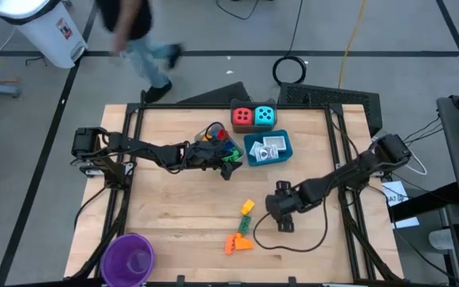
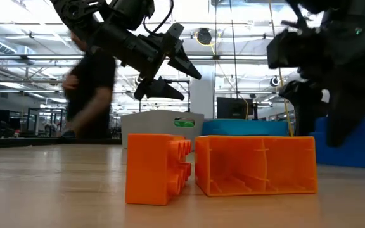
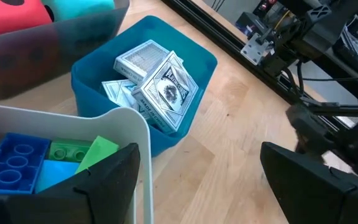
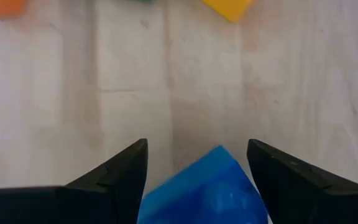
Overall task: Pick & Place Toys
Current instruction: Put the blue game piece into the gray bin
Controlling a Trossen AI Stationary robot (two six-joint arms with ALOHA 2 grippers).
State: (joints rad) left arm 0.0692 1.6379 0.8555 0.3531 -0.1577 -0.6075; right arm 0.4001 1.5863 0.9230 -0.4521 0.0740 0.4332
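A blue brick (image 4: 201, 186) sits between the right gripper (image 4: 197, 180)'s two dark fingers, only its upper corner showing in the right wrist view; I can't tell whether the fingers actually press on it, and from above the gripper's body hides it entirely. That arm reaches in from the right edge of the table (image 1: 174, 207), elbow bent, its gripper low over the bare wood just beside the yellow brick (image 1: 248, 206). Two orange bricks (image 1: 238, 242) lie near the front edge, touching side by side in the low view.

The left gripper (image 3: 191, 174) hangs with fingers spread and nothing between them, at the rim of the white tray (image 3: 120, 118), where blue and green bricks (image 3: 48, 163) are partly cut off. Just beyond, the blue tray (image 3: 191, 118) holds the white printed packets (image 3: 160, 84). The red die (image 1: 242, 116) and cyan die (image 1: 265, 116) sit together behind it. A blurred person (image 1: 138, 32) passes behind the table.
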